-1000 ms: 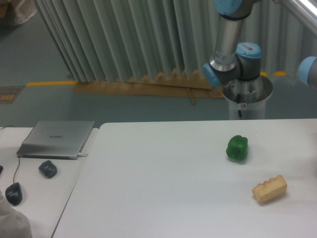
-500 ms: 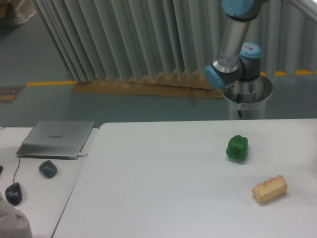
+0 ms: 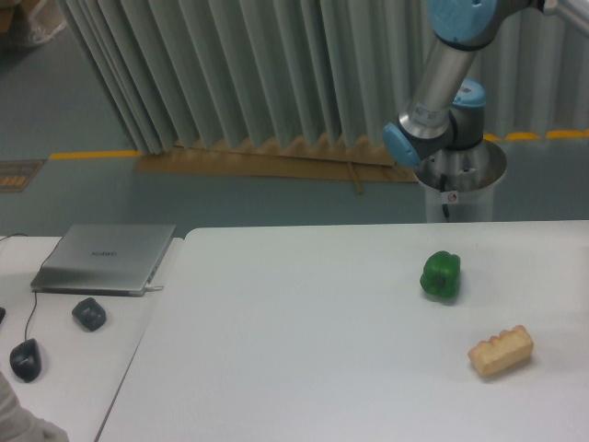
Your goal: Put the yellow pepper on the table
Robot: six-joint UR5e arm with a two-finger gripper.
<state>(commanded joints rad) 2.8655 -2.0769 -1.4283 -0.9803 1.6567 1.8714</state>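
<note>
The yellow pepper is out of view. The white table [image 3: 304,350] fills the lower frame. Only the arm's base, shoulder and a silver link [image 3: 442,83] show at the upper right, behind the table's far edge. The link leans up and to the right and leaves the frame at the top. The gripper is outside the frame.
A green bell pepper [image 3: 441,274] sits on the table at the right. A tan ridged bread-like block [image 3: 501,351] lies nearer the front right. On the pale desk to the left are a silver laptop [image 3: 106,259], a dark mouse [image 3: 89,314] and another dark mouse [image 3: 25,359].
The arm's upper link has swung to the right and tilted further. The blue joint at the right edge has left the frame. The objects on the table have not moved.
</note>
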